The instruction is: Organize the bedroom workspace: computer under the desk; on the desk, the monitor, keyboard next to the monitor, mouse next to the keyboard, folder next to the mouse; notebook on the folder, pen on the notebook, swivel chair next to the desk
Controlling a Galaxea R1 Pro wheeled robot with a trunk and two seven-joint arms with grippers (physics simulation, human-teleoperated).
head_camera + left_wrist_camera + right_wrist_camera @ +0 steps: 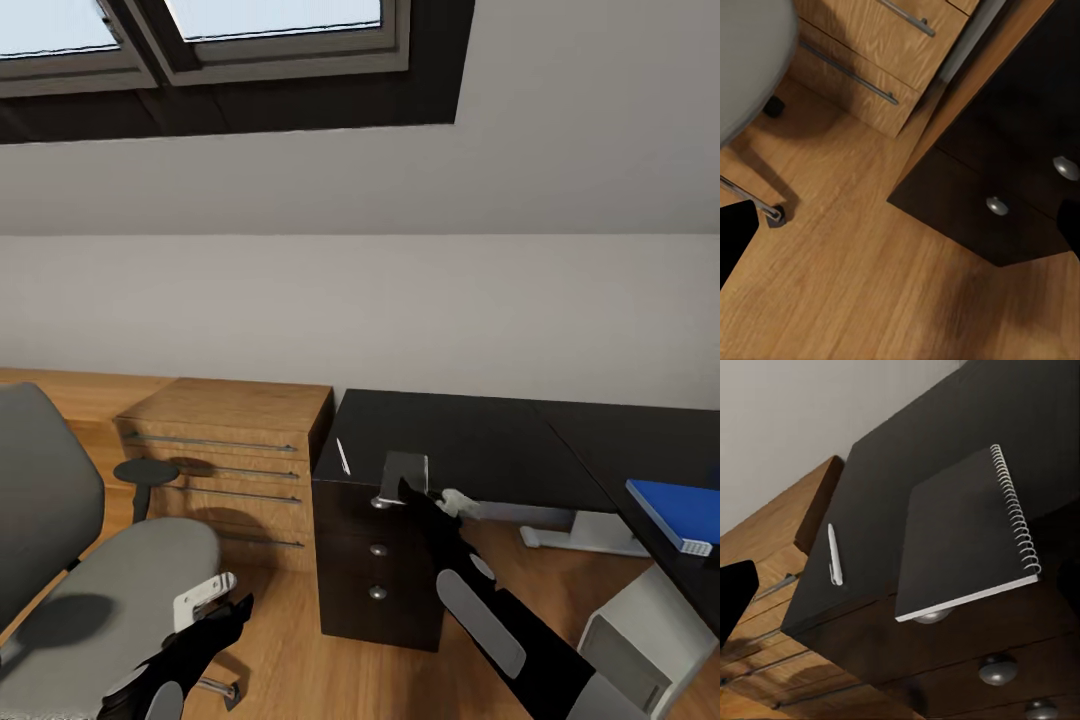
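The dark grey, spiral-bound notebook [405,472] [960,532] lies at the front edge of the black desk [470,430] [907,457], overhanging the drawer unit [375,560]. My right gripper [413,495] [906,589] is open right in front of it, one finger at each side. The slim white pen [342,456] [833,554] lies on the desk just left of the notebook. On the desk's right wing sits the blue folder [672,513]. Below it the grey computer [640,630] stands on the floor. The grey swivel chair [90,570] [750,60] stands at left. My left gripper [235,610] [904,225] hangs open beside its seat.
A light wooden dresser [225,450] [862,52] stands between chair and desk. The drawer unit's black front with round knobs [997,204] faces me. A chair castor [774,216] rests on the wood floor [870,285]. The desk's white foot [585,535] shows underneath. Skylights sit above.
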